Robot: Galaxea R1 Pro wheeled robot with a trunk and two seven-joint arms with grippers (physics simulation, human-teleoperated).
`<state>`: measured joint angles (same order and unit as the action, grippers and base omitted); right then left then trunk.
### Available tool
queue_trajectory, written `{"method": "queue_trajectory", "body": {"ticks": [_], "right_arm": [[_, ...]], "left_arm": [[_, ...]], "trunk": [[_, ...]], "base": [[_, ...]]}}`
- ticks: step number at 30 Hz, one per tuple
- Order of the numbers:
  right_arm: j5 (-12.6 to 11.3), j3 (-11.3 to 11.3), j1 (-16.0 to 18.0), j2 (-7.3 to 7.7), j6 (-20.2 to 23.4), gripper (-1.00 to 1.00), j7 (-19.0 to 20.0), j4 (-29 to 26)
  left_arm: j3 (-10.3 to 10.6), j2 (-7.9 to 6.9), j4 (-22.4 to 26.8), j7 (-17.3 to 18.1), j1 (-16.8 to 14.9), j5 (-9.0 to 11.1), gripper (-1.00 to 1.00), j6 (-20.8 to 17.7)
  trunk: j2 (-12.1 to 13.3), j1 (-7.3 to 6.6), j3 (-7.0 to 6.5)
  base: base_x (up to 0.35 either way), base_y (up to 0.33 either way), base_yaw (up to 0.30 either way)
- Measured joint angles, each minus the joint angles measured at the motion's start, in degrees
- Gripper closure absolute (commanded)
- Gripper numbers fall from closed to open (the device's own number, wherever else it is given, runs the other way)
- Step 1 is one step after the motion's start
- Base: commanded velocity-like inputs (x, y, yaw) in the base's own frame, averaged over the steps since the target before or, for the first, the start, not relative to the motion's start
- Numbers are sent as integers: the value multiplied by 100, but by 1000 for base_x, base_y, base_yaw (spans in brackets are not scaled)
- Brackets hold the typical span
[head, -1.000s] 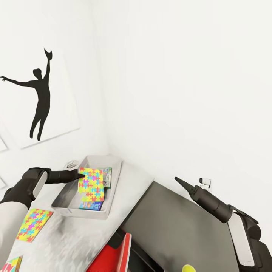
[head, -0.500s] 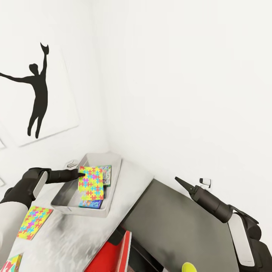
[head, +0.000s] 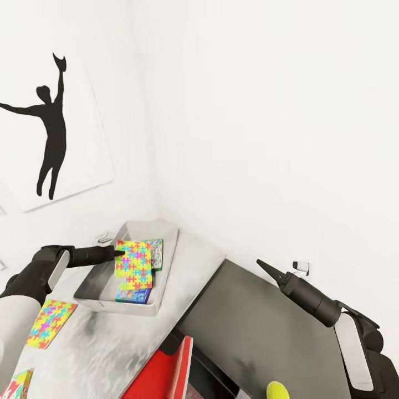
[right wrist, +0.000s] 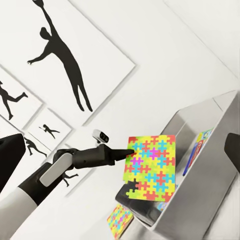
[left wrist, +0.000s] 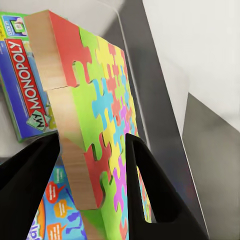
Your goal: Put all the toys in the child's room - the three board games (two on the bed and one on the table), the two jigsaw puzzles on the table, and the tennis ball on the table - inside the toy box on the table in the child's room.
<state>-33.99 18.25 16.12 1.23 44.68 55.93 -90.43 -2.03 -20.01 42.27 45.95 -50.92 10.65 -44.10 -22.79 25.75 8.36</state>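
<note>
Left tool [head: 118, 253] pinches a puzzle [head: 134, 264] by its edge, hanging it over the box [head: 166, 265] beneath, ready to drop.

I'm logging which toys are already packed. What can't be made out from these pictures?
- Toy box floor, head view: the held jigsaw puzzle covers most of the games under it.
- Tennis ball, head view: cut off by the bottom edge.
- Red game box, head view: lettering cut off.
</note>
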Motion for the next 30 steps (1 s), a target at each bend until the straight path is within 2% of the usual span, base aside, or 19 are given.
{"method": "queue_trajectory", "body": {"ticks": [12, 24, 25, 30], "right_arm": [[15, 0, 0, 0, -2, -100, 4, 0], [15, 0, 0, 0, -16, -100, 9, 0], [15, 0, 0, 0, -17, -100, 9, 0], [15, 0, 0, 0, -25, -100, 9, 0]], "left_arm": [[0, -10, 1, 55, 0, 7, 100, 26], [0, -15, 8, 66, 0, 9, 100, 35], [1, -17, 9, 66, 0, 9, -100, 35], [-1, -21, 7, 68, 0, 8, -100, 42]], "trunk": [[0, 0, 110], [-1, 0, 124], [-1, 0, 124], [-1, 0, 124]], "base": [[0, 0, 0], [0, 0, 0], [0, 0, 0], [0, 0, 0]]}}
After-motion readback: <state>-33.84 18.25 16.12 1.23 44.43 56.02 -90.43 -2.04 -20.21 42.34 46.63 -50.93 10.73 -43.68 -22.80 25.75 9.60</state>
